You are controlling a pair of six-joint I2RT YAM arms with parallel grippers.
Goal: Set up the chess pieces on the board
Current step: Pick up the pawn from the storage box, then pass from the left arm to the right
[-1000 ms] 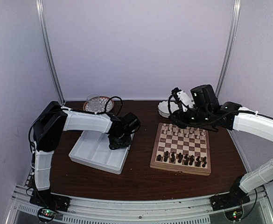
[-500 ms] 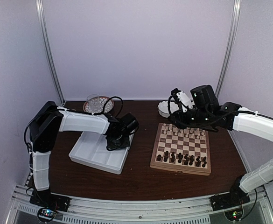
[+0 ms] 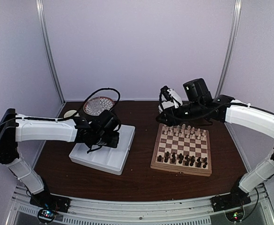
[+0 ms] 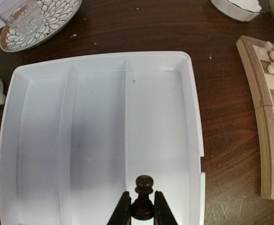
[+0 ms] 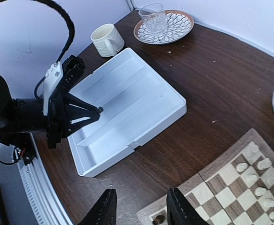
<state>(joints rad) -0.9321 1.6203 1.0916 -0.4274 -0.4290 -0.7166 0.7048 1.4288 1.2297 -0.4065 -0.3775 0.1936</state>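
Note:
My left gripper (image 4: 143,212) is shut on a dark brown pawn (image 4: 144,186) and holds it upright by its base above the right compartment of the white tray (image 4: 43,140). The right wrist view shows the same gripper (image 5: 97,110) over the tray. The board (image 3: 181,168) lies right of the tray. Dark chess pieces (image 3: 181,158) stand in its near rows and cream ones (image 3: 183,130) in its far rows. My right gripper (image 5: 139,212) is open and empty above the table beside the board's left edge (image 5: 211,176). One dark piece (image 5: 159,219) stands in the corner below it.
A patterned plate with a glass cup (image 3: 99,104) sits at the back left. A cream mug (image 5: 106,40) stands beside the tray's far corner. A white bowl (image 4: 235,7) is behind the board. The tray's compartments hold no pieces that I can see.
The left arm has stretched out low, and its gripper has shifted left over the tray. The right gripper has moved left along the board's far edge.

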